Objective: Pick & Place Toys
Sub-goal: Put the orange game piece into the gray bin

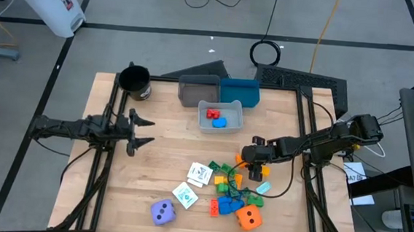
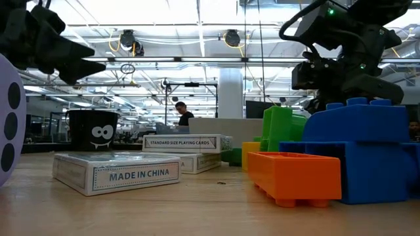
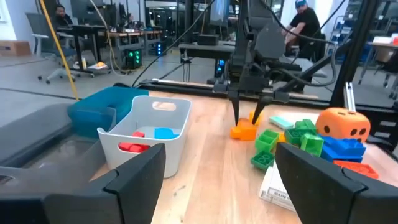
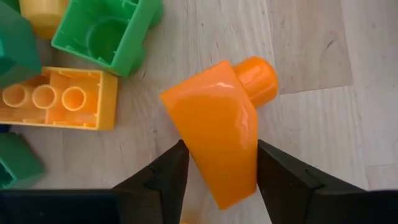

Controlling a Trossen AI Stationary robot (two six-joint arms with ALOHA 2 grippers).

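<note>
orange block (image 4: pixel 221 134) sits between the right gripper's (image 4: pixel 217 171) two dark fingers, which press its sides as it rests tilted on the wooden table (image 4: pixel 323 124), at the far edge of the toy pile. beside it lie a green block (image 4: pixel 106 31) and a yellow block (image 4: pixel 53 98). far of the pile, a white bin (image 1: pixel 220 117) holds a red and a blue block. left gripper (image 1: pixel 141 133) hovers wide open at the table's left, holding nothing.

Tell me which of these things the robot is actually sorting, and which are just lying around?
Part of the job:
- orange block between the right arm's jaws
- pile of blocks
- purple die
- orange die
- cards
- white bin

Just there:
- black cup
- grey bin
- blue bin
</note>
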